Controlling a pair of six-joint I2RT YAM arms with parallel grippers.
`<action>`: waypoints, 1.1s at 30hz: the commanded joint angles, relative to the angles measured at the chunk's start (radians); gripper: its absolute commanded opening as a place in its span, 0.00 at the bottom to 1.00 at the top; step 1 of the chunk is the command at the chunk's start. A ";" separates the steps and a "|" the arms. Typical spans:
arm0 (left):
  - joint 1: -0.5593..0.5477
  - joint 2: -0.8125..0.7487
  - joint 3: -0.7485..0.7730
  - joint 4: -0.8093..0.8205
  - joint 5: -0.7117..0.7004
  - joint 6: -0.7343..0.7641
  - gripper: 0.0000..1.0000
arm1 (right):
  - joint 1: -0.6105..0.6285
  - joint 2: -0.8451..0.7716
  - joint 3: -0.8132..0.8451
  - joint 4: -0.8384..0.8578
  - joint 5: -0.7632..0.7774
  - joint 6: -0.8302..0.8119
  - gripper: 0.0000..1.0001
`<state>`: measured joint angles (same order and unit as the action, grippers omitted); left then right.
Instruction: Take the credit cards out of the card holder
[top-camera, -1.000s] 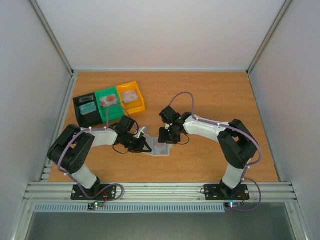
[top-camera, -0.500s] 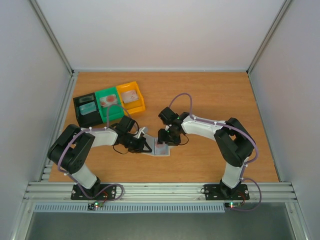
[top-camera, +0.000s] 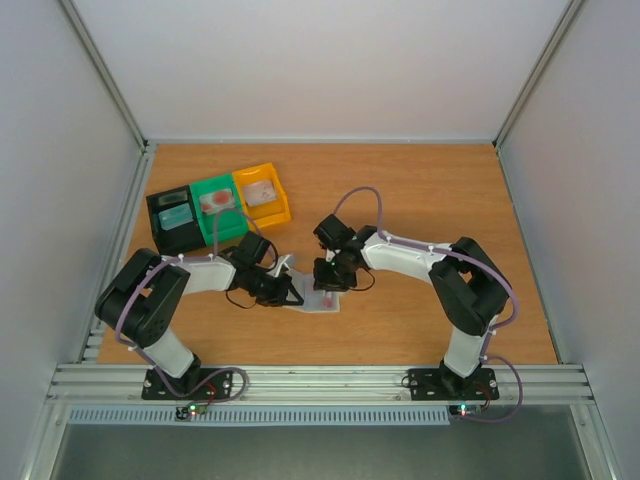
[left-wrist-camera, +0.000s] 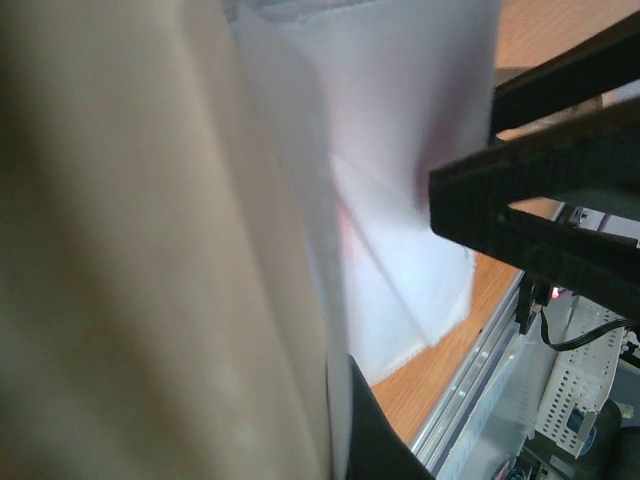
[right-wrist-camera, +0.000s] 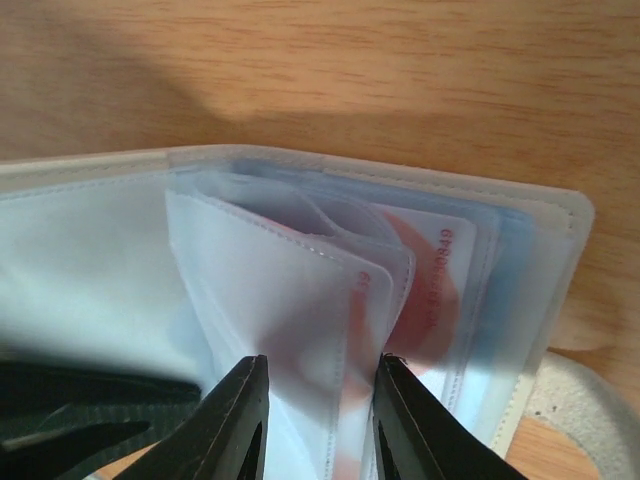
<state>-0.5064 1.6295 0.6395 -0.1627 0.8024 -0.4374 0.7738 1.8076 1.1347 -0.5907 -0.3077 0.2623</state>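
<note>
Three bins (top-camera: 218, 208) (black, green, yellow) sit behind the card holder (top-camera: 312, 296).

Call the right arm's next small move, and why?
Probably close the right end effector on the reddish card and draw it out. Its fingers straddle the translucent sleeve leaves of the card holder with a gap still showing, the card sits inside its pocket, and the left end effector pins the holder's other side.

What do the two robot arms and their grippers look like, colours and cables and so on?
Both arms have white link shells with black joint housings, black bases and a thin lilac cable looped along each. The left gripper and right gripper are black, with wedge-shaped fingers. Small lights glow near the bases.
</note>
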 joint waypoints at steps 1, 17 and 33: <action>-0.007 -0.016 0.009 0.035 0.008 0.011 0.00 | 0.029 -0.058 0.032 0.054 -0.085 -0.029 0.30; -0.007 -0.026 0.001 0.038 0.005 0.010 0.00 | 0.027 -0.104 0.024 0.019 -0.035 -0.069 0.32; -0.007 -0.025 0.019 0.008 0.010 0.032 0.00 | 0.011 -0.049 0.029 -0.017 0.038 -0.049 0.10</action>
<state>-0.5083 1.6211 0.6395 -0.1669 0.7990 -0.4324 0.7914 1.7214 1.1431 -0.5545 -0.3546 0.1864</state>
